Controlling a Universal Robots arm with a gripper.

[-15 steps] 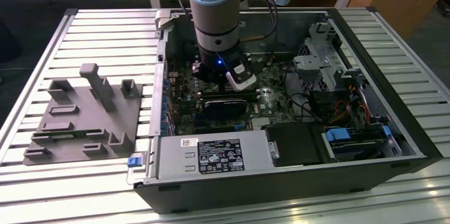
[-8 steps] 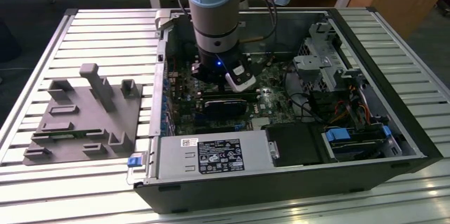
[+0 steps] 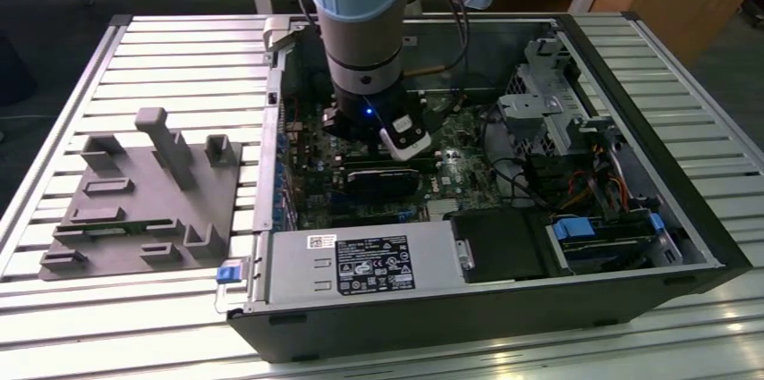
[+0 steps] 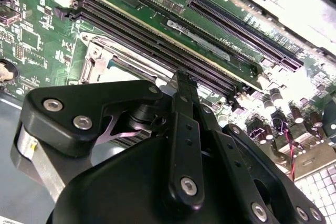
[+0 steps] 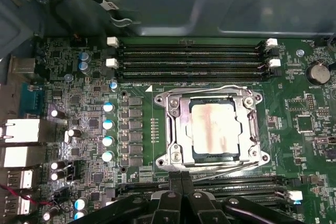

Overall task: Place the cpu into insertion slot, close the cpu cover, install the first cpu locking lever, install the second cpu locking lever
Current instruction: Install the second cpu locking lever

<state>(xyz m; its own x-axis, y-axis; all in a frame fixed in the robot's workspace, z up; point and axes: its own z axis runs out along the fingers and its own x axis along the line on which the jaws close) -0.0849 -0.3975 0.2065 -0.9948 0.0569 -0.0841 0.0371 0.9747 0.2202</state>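
In the first wrist view, the small square silver-grey cpu is seen seated in the silver-rimmed insertion slot at centre frame, with the thin silver metal cpu cover lowered around it. The black gripper is poised at the lower edge, fingers pressed together and grasping nothing. In the exterior view, the grey arm is seen reaching into the open black computer case at upper centre.
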